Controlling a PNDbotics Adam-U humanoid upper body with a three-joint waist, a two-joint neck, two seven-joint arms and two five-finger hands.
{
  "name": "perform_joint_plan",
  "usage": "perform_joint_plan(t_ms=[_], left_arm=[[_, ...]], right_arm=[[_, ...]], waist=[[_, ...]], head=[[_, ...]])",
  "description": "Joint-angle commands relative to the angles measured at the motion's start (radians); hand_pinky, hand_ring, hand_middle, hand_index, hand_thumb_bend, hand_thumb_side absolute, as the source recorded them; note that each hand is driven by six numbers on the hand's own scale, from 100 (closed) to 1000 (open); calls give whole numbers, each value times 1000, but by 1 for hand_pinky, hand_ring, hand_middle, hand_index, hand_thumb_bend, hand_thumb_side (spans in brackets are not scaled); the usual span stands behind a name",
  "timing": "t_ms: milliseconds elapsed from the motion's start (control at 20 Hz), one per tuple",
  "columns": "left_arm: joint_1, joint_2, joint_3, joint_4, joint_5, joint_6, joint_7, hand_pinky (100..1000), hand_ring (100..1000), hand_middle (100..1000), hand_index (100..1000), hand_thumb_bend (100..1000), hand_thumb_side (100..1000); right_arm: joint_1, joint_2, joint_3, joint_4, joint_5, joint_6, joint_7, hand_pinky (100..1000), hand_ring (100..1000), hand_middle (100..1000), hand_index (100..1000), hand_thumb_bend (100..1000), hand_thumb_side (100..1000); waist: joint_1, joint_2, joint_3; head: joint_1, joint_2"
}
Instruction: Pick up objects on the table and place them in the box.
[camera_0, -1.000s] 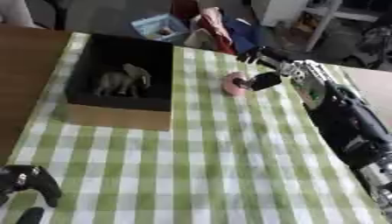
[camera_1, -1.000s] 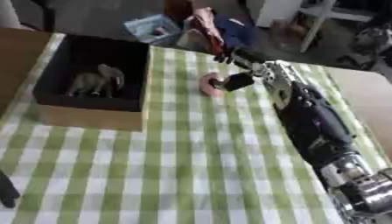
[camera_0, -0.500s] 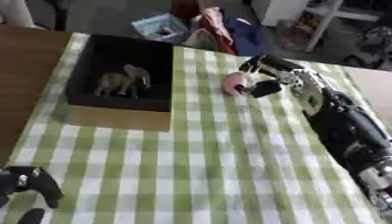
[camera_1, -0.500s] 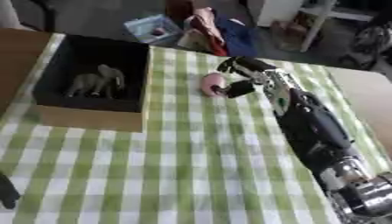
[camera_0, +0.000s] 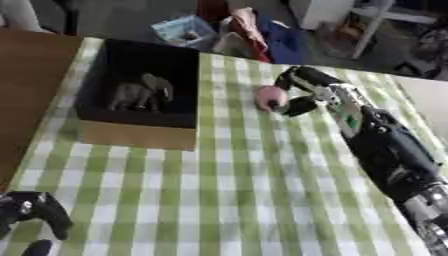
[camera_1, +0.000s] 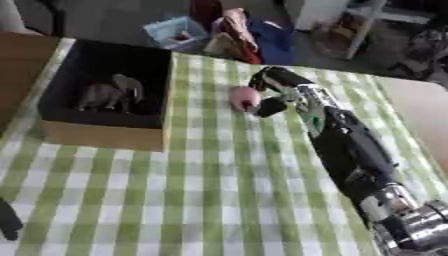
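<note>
The table (camera_0: 262, 200) under me wears a green and white checked cloth, with bare wood showing at its left edge. On its far left part sits the box (camera_0: 140, 135), black inside with a tan front wall, and a grey toy elephant (camera_0: 140, 92) stands in it. My right arm reaches in from the lower right across the cloth, and my right hand (camera_0: 306, 90) is at the pink thing (camera_0: 269, 97), a small rounded object lying on the cloth just right of the box and apart from it. My fingers curl over its top and far side while my thumb (camera_0: 299, 106) comes in from the near side, so I am closing round it. My left hand (camera_0: 31, 212) rests at the lower left corner, its fingers relaxed and holding nothing.
</note>
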Motion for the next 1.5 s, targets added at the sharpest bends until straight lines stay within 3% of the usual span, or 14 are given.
perform_joint_plan(t_ms=[50, 350, 900, 1150, 1500], left_arm=[[-13, 7, 5, -18, -4, -3, -1, 653, 556, 582, 689, 100, 302], [-13, 9, 5, -17, -1, 0, -1, 653, 556, 582, 689, 100, 304], [4, 19, 3, -13, 9, 3, -3, 653, 557, 583, 689, 100, 306], [10, 21, -2, -11, 14, 1, -8, 653, 557, 583, 689, 100, 305], [11, 19, -11, -9, 20, 1, -19, 653, 558, 584, 690, 100, 305]], right_arm=[[-15, -21, 0, -19, 22, -5, -28, 711, 614, 446, 587, 100, 165], [-25, -29, 13, -76, 5, -43, -52, 695, 574, 347, 486, 100, 136], [-96, -42, 59, -275, -100, -106, -38, 692, 574, 344, 482, 100, 100], [-140, -4, 83, -305, -105, -117, -9, 692, 577, 352, 490, 100, 100], [-186, 89, 100, -254, -46, -128, 21, 695, 583, 367, 505, 100, 114]], waist=[[8, -13, -1], [5, -18, -5], [5, -50, -17], [7, -63, -11], [7, -74, 13]], head=[[-2, -14], [-3, -13], [-2, -1], [-10, 4], [-26, 10]])
